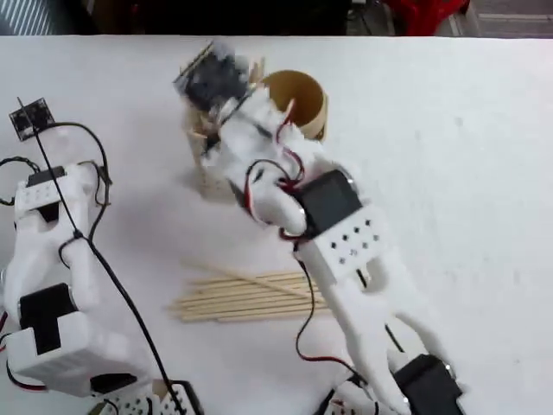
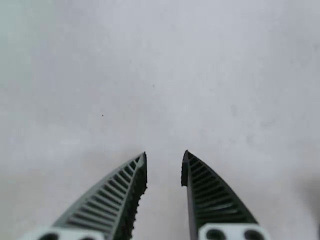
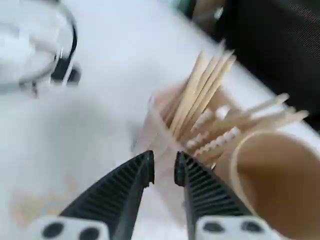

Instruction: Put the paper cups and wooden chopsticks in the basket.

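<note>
A bundle of wooden chopsticks (image 1: 246,298) lies flat on the white table, in front of the right arm (image 1: 346,242). That arm stretches over the pale basket (image 1: 206,177). In the right wrist view, several chopsticks (image 3: 200,95) stand tilted inside the basket (image 3: 160,127). My right gripper (image 3: 164,167) hangs just above its rim, open by a narrow gap with nothing between the fingers. A brown paper cup (image 1: 302,99) (image 3: 272,185) rests against the basket's right side; I cannot tell if it is inside. My left gripper (image 2: 164,160) is open and empty over bare table.
The left arm (image 1: 52,207) is folded at the table's left side, with black cables (image 1: 104,259) trailing beside it. The table's far edge (image 1: 389,36) runs along the back, with dark furniture beyond it.
</note>
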### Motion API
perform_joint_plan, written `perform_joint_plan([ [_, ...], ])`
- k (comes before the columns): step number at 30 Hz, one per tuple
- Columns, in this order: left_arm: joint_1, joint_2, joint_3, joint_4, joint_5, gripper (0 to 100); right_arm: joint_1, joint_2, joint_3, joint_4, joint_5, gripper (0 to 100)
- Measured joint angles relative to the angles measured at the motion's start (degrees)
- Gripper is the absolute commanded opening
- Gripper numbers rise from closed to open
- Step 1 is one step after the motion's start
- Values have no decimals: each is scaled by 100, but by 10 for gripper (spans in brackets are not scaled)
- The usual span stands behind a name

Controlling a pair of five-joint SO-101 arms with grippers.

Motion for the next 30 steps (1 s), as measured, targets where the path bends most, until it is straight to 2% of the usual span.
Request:
perform_joint_plan([
  [3,0,0,0,0,0,133,-237,123,809,826,1020,129],
  [6,0,0,0,0,0,133,-396,246,2048,571,1635,121],
  [11,0,0,0,0,0,133,-422,396,3754,-642,1996,120],
  [14,0,0,0,0,0,133,-536,431,4299,-853,2356,119],
  [17,0,0,0,0,0,133,-554,413,4545,-862,2479,97],
  [20,26,0,0,0,0,133,-668,88,4686,-712,2558,19],
  [30,88,0,0,0,0,133,-1574,-607,5486,-343,3200,18],
])
